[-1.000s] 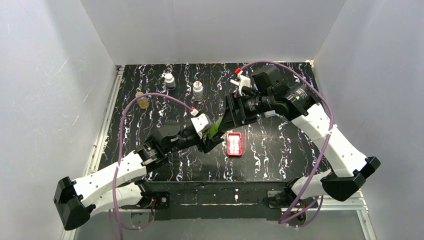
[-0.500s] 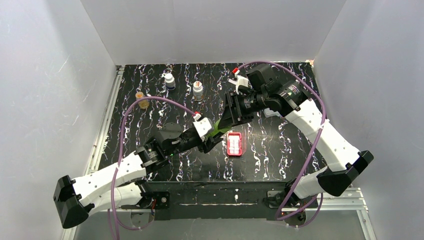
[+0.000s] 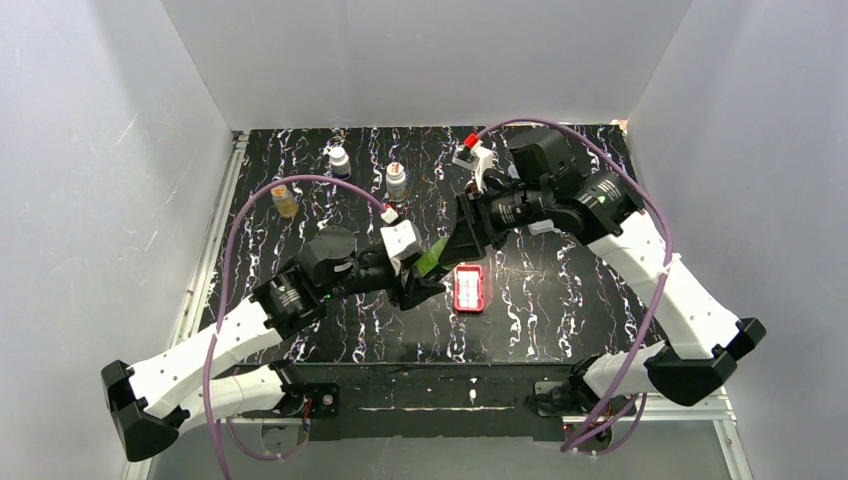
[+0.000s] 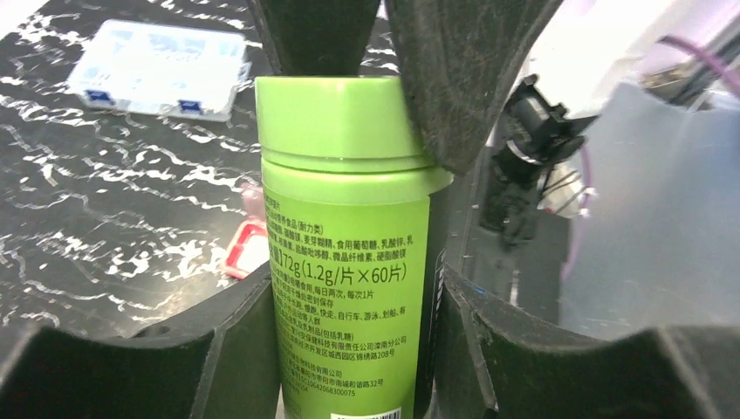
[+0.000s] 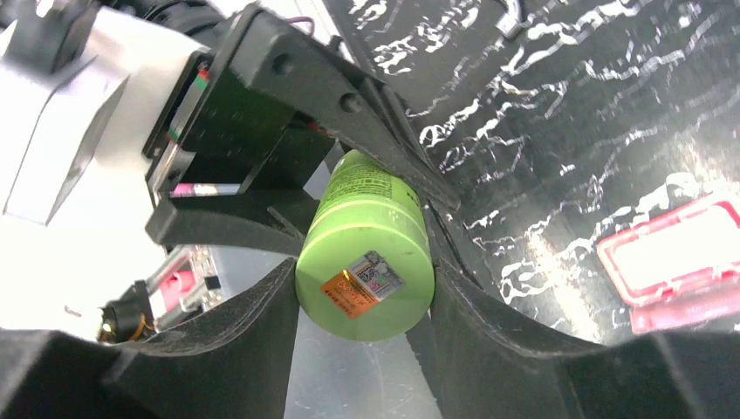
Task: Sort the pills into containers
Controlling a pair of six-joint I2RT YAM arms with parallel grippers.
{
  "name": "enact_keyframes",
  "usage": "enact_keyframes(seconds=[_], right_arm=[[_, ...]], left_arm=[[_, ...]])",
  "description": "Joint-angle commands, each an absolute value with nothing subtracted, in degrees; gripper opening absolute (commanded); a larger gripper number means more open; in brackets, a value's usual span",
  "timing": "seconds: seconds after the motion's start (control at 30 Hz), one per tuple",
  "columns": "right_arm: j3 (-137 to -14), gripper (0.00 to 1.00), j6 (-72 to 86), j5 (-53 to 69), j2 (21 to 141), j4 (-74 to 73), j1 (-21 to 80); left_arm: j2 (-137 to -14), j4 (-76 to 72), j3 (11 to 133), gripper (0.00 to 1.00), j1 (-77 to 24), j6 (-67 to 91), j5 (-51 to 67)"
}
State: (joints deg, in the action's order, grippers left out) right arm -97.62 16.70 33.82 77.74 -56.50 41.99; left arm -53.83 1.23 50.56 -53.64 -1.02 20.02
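Top external mostly hides the green bottle, left fingers clamping its body, right fingers its cap.

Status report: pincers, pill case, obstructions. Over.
Left pincer shut on green bottle body, right pincer shut on its cap. Red pill case on table beside them, untouched. Nothing covering it.
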Motion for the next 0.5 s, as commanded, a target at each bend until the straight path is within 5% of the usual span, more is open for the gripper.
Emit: enact_keyframes(seconds=[0.0,0.1,0.27,0.47], right_arm=[[-94.69,0.20,7.29,41.54,74.80,-40.36,43.15],[-91.53,0.29,5.97,42.93,72.19,-35.66,43.48],[-90.67,0.94,10.71,37.43,70.81,-36.34,43.50],[-96.51,0.98,20.97,21.10,73.32,-50.88,43.05]], left_arm=[[-50.56,-0.29,55.41,0.00,-54.87,5.42,42.89],[-51.64,-3.37,55.34,0.00,-54.59,9.30,50.71],[-52.22,-0.69,54.87,0.00,-54.60,6.19,43.48],[-52.64,-0.80,51.95,0.00,-54.61,0.42,23.29]])
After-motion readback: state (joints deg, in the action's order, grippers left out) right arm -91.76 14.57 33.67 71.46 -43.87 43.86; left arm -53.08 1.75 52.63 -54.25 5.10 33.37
